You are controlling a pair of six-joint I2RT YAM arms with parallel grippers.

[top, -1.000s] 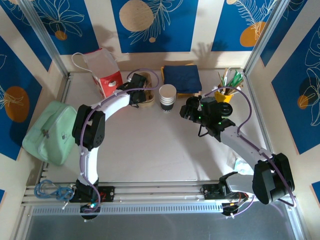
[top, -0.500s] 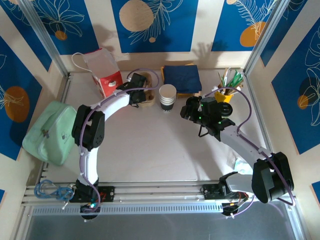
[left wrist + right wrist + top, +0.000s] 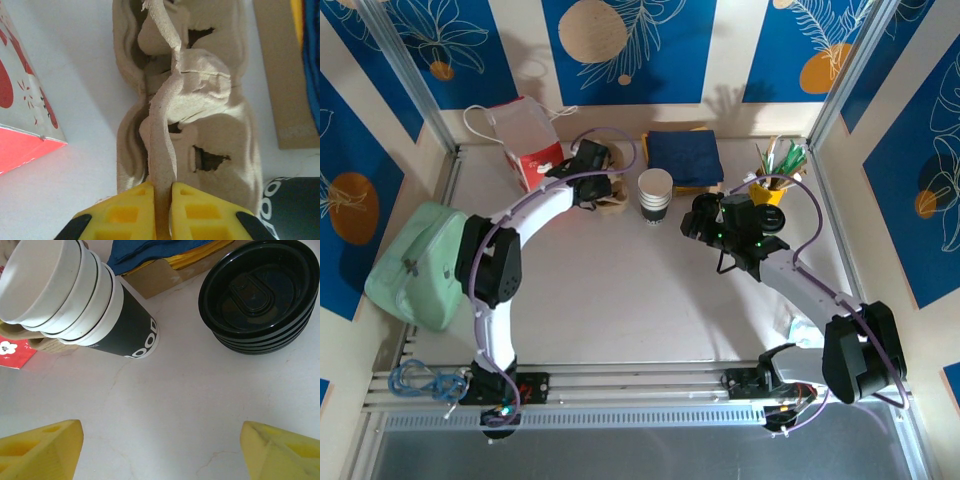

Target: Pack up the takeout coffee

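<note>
Cardboard carrier (image 3: 210, 100) cut off behind left end effector (image 3: 162, 194).

The left claw (image 3: 162, 192) pinches the tan pulp cup carrier (image 3: 210, 100).

Bright, even overhead light. White table (image 3: 640, 300) near washed out in top view; shadows long and soft. Left wrist: pulp cup carrier (image 3: 210, 105) sharp, yellow fingertips (image 3: 127, 207) soft-focus. Right wrist: dull sheen on black lids (image 3: 255, 295); cup stack (image 3: 70, 295) lens-bowed.

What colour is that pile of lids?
The pile of lids is shiny black. It shows best in the right wrist view.
</note>
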